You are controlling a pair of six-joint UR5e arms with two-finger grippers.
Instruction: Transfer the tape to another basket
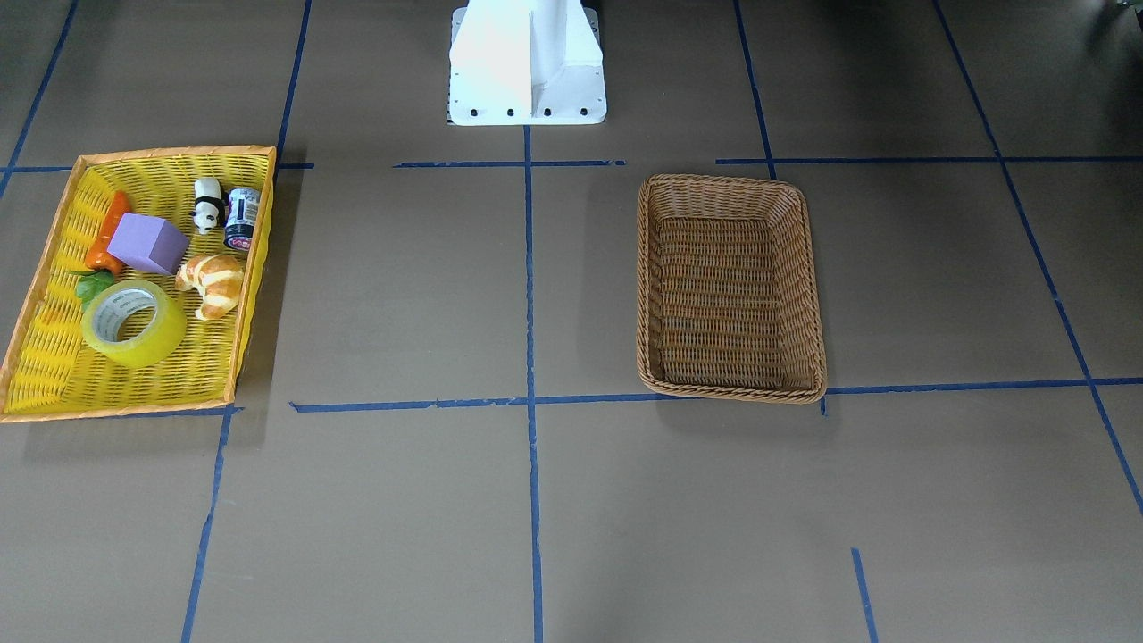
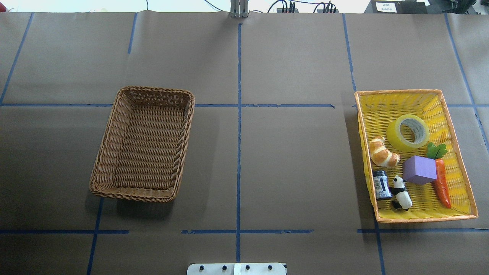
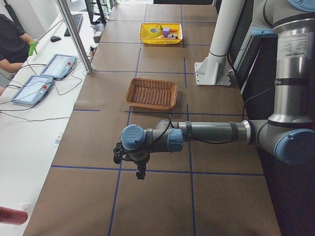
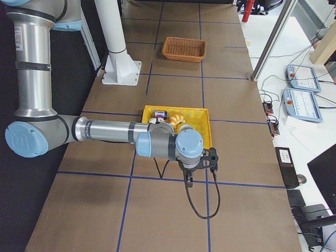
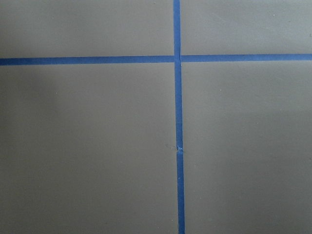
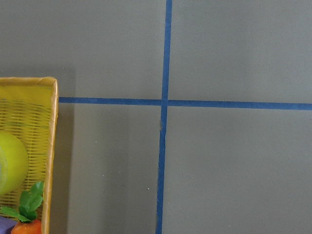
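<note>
Nothing of the task is done yet, judging by how things lie. The tape lies flat, core upward, in the yellow tray at the lower left of the front-facing view. It sits just beside the croissant and the carrot leaves, with the purple block, the panda and the small can further up the tray.

The wicker basket stands right of centre in that view, well apart from the tray, and nothing shows inside it.

Neither arm appears in the front-facing or overhead views. The right gripper hangs over bare table near the tray's end, low in the centre of the right side view. Its wrist camera catches the tray's corner and parts of the tape, the carrot and the purple block at the left edge. The left gripper hangs over a blue line crossing, below centre in the left side view, short of the wicker basket.

Both pincers show only in the side views, so I cannot tell whether they are apart or together.

The whole job is left: reach the tape, grip it, lift it clear of the tray wall, carry it across and set it in the wicker basket. The right arm is the nearer one.
</note>
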